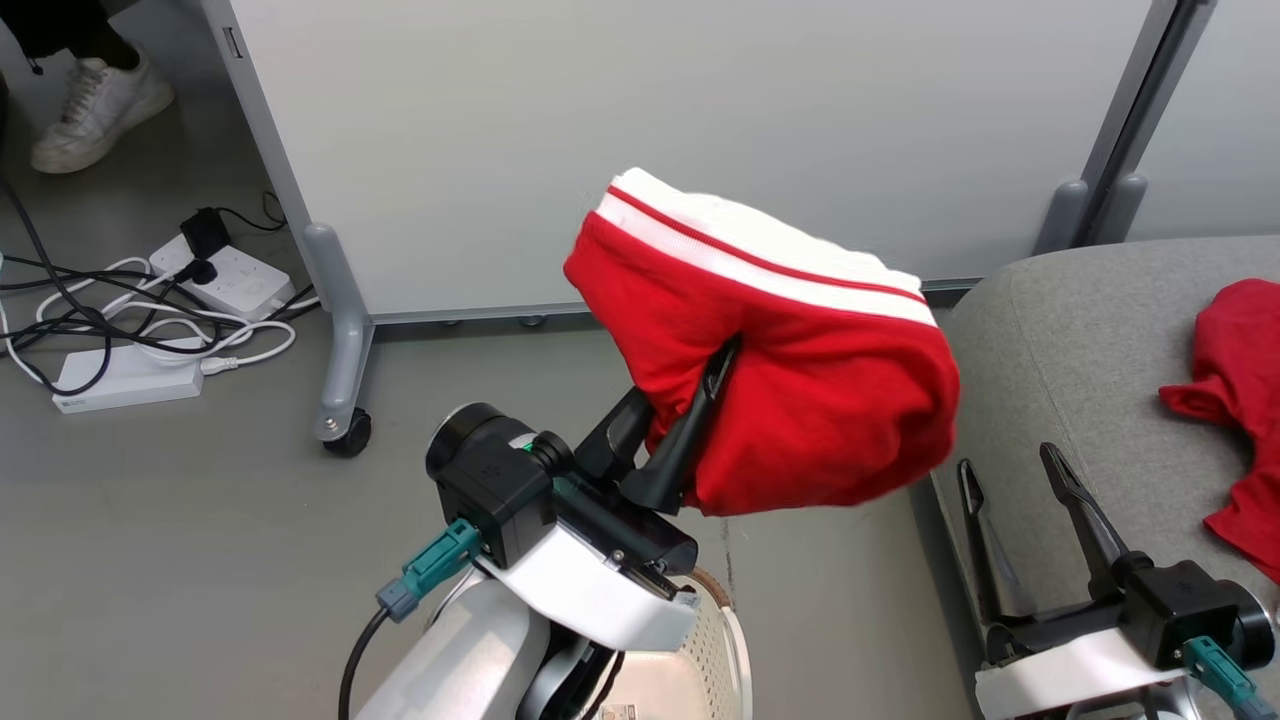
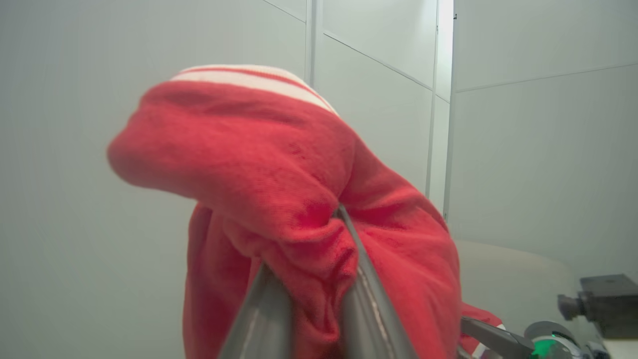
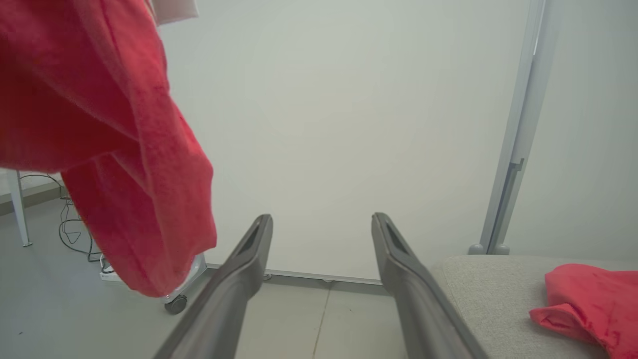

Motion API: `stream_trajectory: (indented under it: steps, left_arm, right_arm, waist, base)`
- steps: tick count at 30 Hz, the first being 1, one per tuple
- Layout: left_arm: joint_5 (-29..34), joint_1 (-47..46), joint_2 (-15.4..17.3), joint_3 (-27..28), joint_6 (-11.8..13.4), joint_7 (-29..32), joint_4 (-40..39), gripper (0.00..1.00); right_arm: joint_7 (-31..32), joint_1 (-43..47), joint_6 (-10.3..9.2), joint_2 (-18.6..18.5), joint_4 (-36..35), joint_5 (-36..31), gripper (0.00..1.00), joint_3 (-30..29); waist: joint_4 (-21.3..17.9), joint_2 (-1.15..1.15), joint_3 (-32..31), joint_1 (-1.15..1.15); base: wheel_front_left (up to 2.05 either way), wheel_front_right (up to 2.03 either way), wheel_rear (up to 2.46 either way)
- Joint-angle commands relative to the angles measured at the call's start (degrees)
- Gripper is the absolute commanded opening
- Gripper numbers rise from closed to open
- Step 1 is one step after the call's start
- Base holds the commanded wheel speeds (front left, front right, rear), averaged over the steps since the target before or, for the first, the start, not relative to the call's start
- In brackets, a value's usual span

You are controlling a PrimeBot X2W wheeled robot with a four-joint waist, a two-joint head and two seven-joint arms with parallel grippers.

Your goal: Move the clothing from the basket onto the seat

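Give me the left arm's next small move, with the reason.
Probably swing the left pincer rightward, toward the large grey fabric seat: it is shut on a bright red garment with white trim, hanging over the floor short of the seat's edge. Another red garment already lies on that seat.

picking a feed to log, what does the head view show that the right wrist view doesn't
Head view adds the left gripper shut on the held garment, the basket, power strips and a person's shoe. Right wrist view adds a thin white leg at far left. Both show that garment, the open right gripper, and the seat with a second garment on it.
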Motion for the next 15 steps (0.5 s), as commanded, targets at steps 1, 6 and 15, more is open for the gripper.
stream_trajectory:
  steps: [1,6,15]
  left_arm:
    - [-0.44,0.46,0.24,0.12,-0.15,-0.10,-0.31,0.00]
    - [-0.67,0.92,0.22,0.17,0.08,-0.10,-0.66,0.00]
    - [-0.72,0.36,0.22,0.94,-0.04,-0.10,-0.43,0.00]
  right_arm:
    - [-0.26,-0.10,0.01,-0.39,0.22,0.38,1.00,0.01]
    - [-0.26,-0.33,0.01,-0.28,0.32,0.44,1.00,-0.09]
    - [-0.26,-0.58,0.01,-0.46,0.53,0.35,1.00,-0.51]
  waist:
    - [-0.15,0.00,0.04,0.00]
    - [-0.64,0.00,0.37,0.00]
    - [-0.42,0.00,0.40,0.00]
  base:
    - [0.00,0.00,0.00]
    - [0.00,0.00,0.00]
    - [0.00,0.00,0.00]
